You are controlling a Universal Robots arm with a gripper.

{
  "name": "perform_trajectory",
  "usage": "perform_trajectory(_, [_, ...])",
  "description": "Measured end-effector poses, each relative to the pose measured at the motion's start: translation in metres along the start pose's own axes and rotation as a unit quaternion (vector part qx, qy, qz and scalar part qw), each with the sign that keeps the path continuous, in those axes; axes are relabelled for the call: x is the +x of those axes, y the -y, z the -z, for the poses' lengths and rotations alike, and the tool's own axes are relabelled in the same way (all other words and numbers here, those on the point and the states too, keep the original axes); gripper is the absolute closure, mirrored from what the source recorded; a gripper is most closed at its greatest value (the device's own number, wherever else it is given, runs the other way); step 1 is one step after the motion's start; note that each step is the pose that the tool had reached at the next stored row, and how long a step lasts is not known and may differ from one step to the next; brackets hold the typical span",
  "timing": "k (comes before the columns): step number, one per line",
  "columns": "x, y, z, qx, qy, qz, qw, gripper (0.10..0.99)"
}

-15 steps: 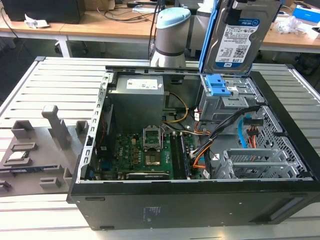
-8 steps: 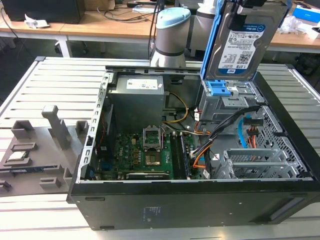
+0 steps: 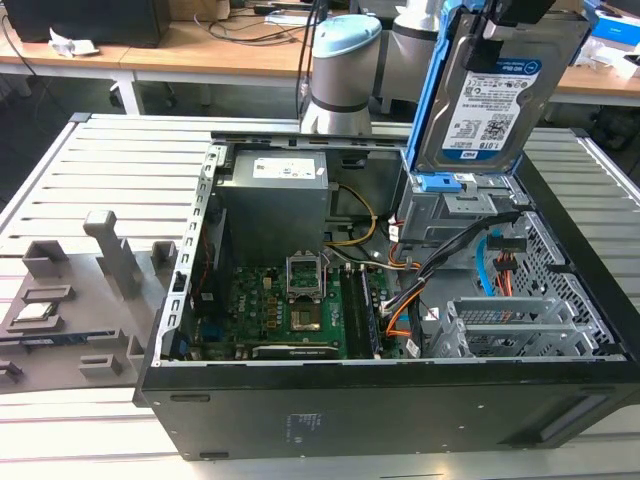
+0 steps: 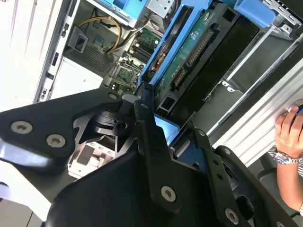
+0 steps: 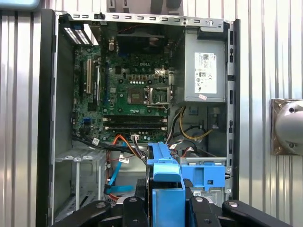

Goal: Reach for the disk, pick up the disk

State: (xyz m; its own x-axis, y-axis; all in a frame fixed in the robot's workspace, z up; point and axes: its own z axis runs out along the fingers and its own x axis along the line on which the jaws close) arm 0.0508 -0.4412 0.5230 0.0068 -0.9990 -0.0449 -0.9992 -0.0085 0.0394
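The disk (image 3: 495,105), a silver hard drive with a white-and-blue label and a blue frame, hangs upright above the grey drive cage (image 3: 455,210) at the back right of the open computer case. My gripper (image 3: 500,40) is shut on its top edge. In the second wrist view the disk's green circuit side (image 4: 194,52) runs away from my gripper (image 4: 173,137), with a black finger (image 4: 147,142) on each side of the blue frame. In the first wrist view the blue frame (image 5: 165,184) sits edge-on inside my gripper (image 5: 168,205).
The open black case (image 3: 300,420) holds a motherboard (image 3: 290,310), a power supply (image 3: 275,190) and orange and blue cables (image 3: 490,265). A blue latch piece (image 3: 450,183) lies on the cage. A grey fixture (image 3: 70,310) stands at the exterior view's left. A person's hand (image 4: 289,132) rests nearby.
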Motion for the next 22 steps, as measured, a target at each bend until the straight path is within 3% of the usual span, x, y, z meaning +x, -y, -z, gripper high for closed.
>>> perform_trajectory(8, [0.0185,-0.0002,0.0008,0.0000,0.0000,0.000,1.0000,0.718])
perform_trajectory(15, [0.0420,-0.0004,0.0018,0.0000,0.0000,0.000,1.0000,0.718])
perform_trajectory(22, [0.0557,-0.0005,0.0025,0.0000,0.0000,0.000,1.0000,0.718])
